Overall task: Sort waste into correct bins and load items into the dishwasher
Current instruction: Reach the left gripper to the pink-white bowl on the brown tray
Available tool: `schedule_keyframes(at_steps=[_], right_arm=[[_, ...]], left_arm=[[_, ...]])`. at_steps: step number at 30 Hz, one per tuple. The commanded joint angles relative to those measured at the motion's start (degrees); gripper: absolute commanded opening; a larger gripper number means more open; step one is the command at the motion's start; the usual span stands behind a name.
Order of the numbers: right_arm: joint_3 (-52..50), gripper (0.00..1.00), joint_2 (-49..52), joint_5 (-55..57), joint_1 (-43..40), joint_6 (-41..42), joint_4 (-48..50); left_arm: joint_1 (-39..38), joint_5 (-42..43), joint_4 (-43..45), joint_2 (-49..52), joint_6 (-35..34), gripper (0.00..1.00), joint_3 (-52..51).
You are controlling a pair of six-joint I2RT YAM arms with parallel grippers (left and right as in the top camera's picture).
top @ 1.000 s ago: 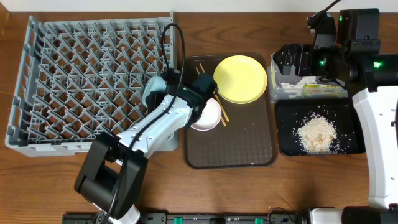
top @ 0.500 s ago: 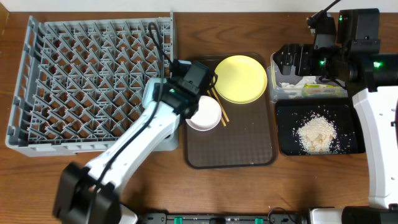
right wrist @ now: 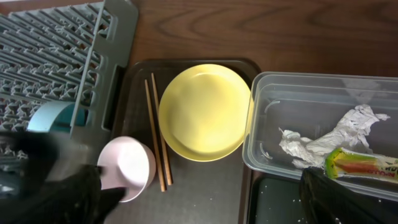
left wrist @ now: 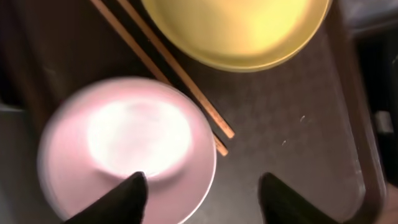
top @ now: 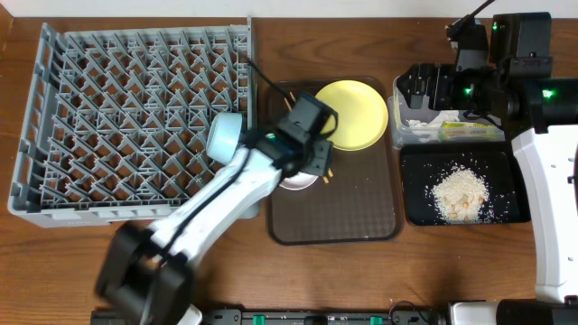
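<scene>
Now the left gripper (left wrist: 202,196) is hovering, fingers spread and empty, over the white bowl (left wrist: 124,143) on the tray (left wrist: 292,124), likely lining up on its rim; the right gripper (right wrist: 208,199) is hanging spread above the tub (right wrist: 298,109).

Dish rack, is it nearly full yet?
Not yet. Done: crumbs in the black tray, paper and wrapper in the clear tub, blue bowl in the dish rack. Now: open left fingers over the white bowl. Remaining: that bowl, yellow plate, chopsticks on the brown tray.
</scene>
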Motion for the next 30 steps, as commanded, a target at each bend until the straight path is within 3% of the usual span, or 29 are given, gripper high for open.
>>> schedule_keyframes(at_steps=[1, 4, 10, 16, 24, 30], right_arm=[[0.55, 0.99, 0.15, 0.37, -0.15, -0.17, -0.09], [0.55, 0.99, 0.15, 0.37, -0.15, -0.17, -0.09], [0.55, 0.99, 0.15, 0.37, -0.15, -0.17, -0.09], [0.55, 0.99, 0.15, 0.37, -0.15, -0.17, -0.09], [0.55, 0.99, 0.15, 0.37, -0.13, -0.17, -0.09], [0.55, 0.99, 0.15, 0.37, -0.13, -0.17, -0.09]], left_arm=[[-0.55, 2.45, 1.46, 3.63, -8.11, 0.56, -0.22], [-0.55, 2.45, 1.77, 5.22, -13.20, 0.54, -0.22], [-1.57, 6.45, 3.52, 6.84, -13.53, 0.52, -0.22], [-6.08, 7.93, 6.71, 9.14, -11.74, 0.53, -0.22], [-4.33, 7.61, 4.90, 7.54, -9.05, 0.50, 2.91], [-4.26, -0.20, -0.31, 2.60, -4.26, 0.50, 5.14]])
